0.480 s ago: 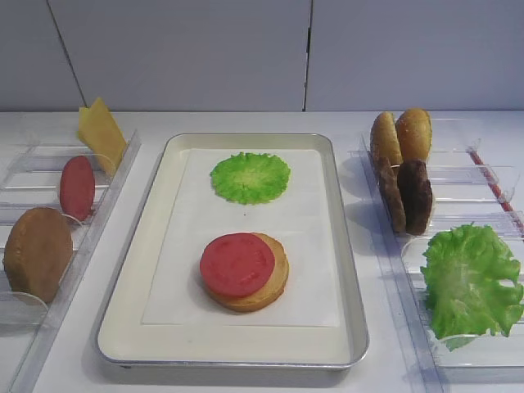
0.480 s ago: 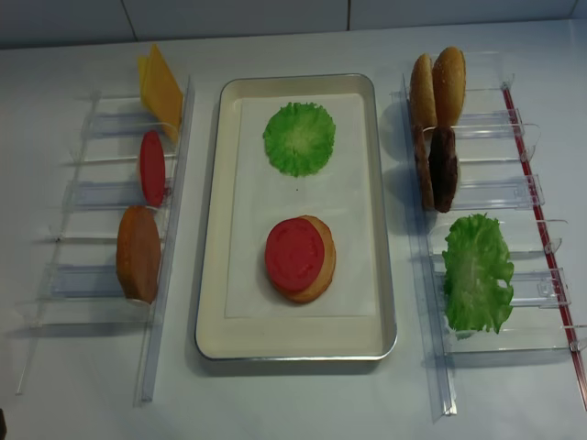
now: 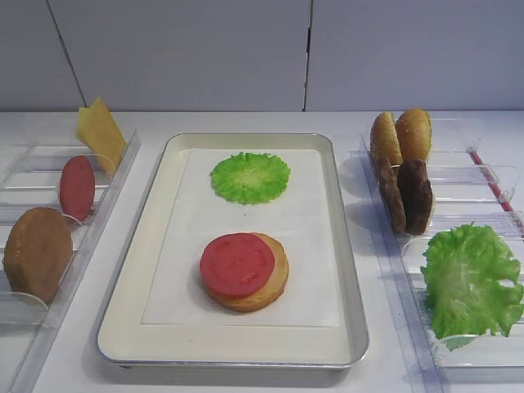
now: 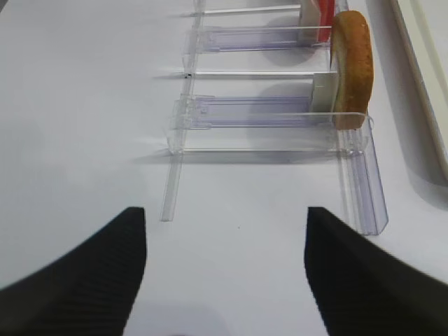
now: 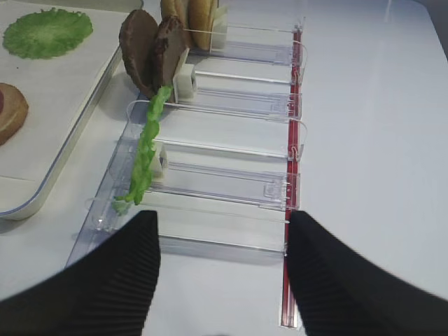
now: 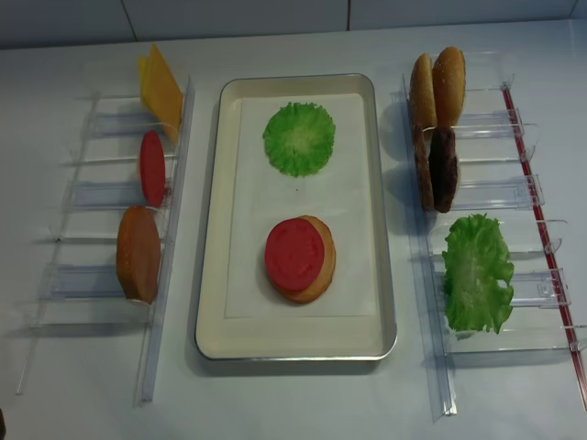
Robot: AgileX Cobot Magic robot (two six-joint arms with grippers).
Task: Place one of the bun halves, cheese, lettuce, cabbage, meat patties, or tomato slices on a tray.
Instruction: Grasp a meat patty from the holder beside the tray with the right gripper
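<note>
Right gripper (image 5: 222,269): its two black ribbed fingers are standing apart over bare white tabletop, gripping nothing.
Ahead of it: the frilly bright green lettuce leaf (image 5: 145,155) is standing on edge in the clear plastic rack (image 5: 231,185), nearest the fingers.
Farther ahead: two coarse dark brown meat patties (image 5: 150,50) are leaning together in the next slot, with golden-tan bun halves (image 5: 187,14) behind them.
Ahead and to its left: the large silver metal tray with white paper liner (image 3: 246,348) is carrying a flat round green cabbage leaf (image 3: 250,177) and a red tomato slice (image 3: 237,264) lying on a tan bun half (image 3: 274,282).
Left gripper (image 4: 225,269): its fingers are also spread, empty, short of the left clear rack (image 4: 269,129).
Ahead of the left gripper: a brown bun half (image 4: 351,66) is standing upright, a second red tomato slice (image 3: 77,187) beyond it, and the thin yellow cheese square (image 3: 101,131) farthest off.
</note>
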